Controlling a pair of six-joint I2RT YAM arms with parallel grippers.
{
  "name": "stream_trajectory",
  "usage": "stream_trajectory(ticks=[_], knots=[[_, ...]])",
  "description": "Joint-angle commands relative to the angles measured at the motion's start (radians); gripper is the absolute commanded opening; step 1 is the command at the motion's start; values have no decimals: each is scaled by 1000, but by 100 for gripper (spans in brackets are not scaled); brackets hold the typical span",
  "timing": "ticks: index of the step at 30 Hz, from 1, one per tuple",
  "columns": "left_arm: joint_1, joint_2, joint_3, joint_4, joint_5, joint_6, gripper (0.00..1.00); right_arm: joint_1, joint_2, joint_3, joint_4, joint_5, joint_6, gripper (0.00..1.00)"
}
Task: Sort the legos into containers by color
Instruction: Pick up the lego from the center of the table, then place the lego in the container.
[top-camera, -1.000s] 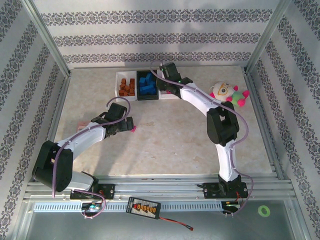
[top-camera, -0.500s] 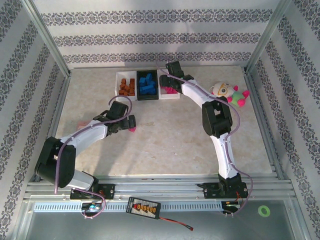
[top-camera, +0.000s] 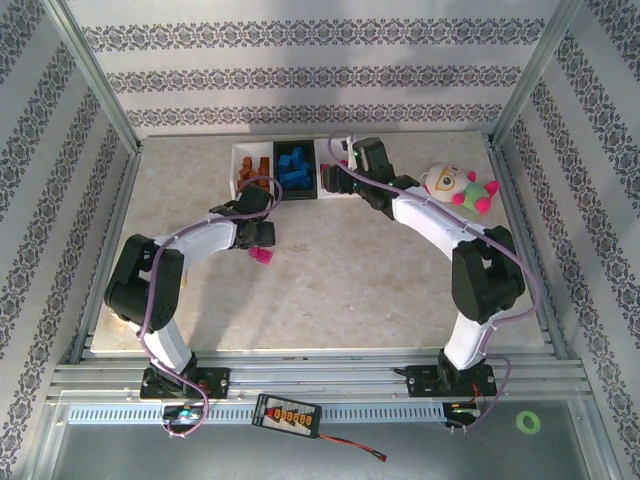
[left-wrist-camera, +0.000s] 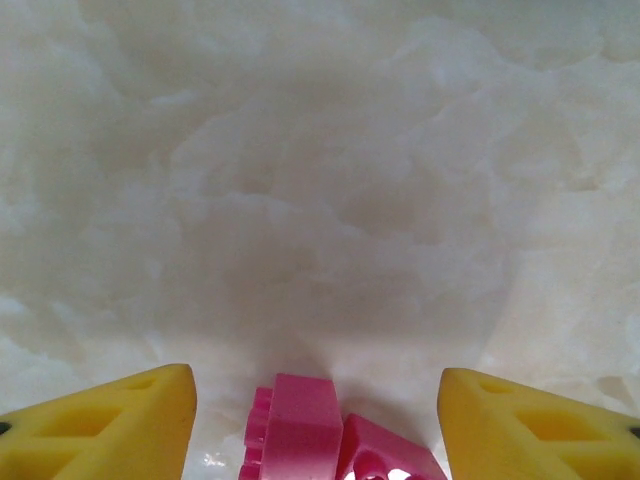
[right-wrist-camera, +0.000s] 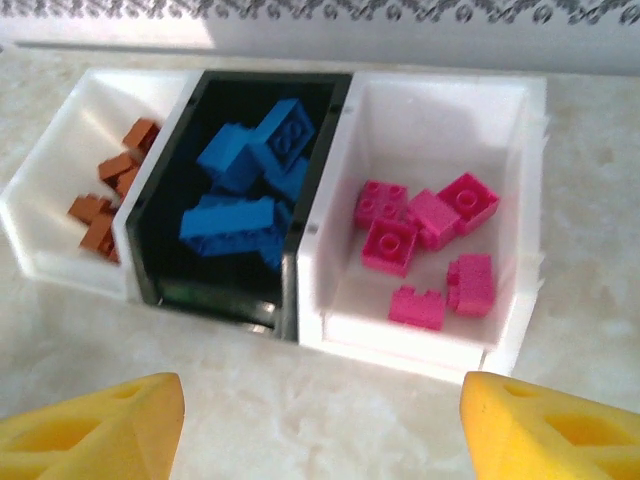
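At mid-desk, left of center: two loose pink bricks (left-wrist-camera: 300, 425) lie close together, apparently touching, on the pale desk (top-camera: 380, 290).
Left gripper (left-wrist-camera: 315, 372): jaws released and spread wide, nothing held.
Bricks relative to left jaws: both loose pink bricks sit between the two yellow fingers (left-wrist-camera: 120, 410), nearer the wrist than the tips. A clear gap shows only on the left side, with no contact.
Right gripper (right-wrist-camera: 322, 400): jaws released and empty. It is over bare desk just in front of the bins, with the black bin and the right white bin ahead.
Left white bin (right-wrist-camera: 60, 265): brown bricks (right-wrist-camera: 105, 195) only.
Black bin (right-wrist-camera: 200, 295): blue bricks (right-wrist-camera: 245, 175) only, piled.
Right white bin (right-wrist-camera: 400, 345): sorted pink bricks (right-wrist-camera: 420, 245) only, about six.
Work done: judged nearly complete. Each bin carries a single color, and no brick is seen in a wrong bin.
Work left: judged to be the two loose pink bricks. They belong in the right white bin at the far edge, well apart from their present spot.
Step in hand: judged to be pickup of a loose pink brick by the left arm. The jaws must close on one brick, and the neighbour beside it could be dragged or pinched along.
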Motion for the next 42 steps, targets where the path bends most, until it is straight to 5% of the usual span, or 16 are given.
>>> stream_trajectory(ticks=[1, 18, 28, 42], knots=[[-11, 46, 44, -80, -38, 8, 58, 14, -50, -82, 22, -25, 30, 74], [-11, 54, 53, -165, -42, -27, 17, 14, -119, -94, 19, -31, 41, 74], [-88, 13, 204, -128, 7, 52, 13, 5, -262, -177, 21, 13, 51, 75], [-160, 329, 664, 204, 52, 129, 7, -61, -505, -335, -10, 76, 47, 75]])
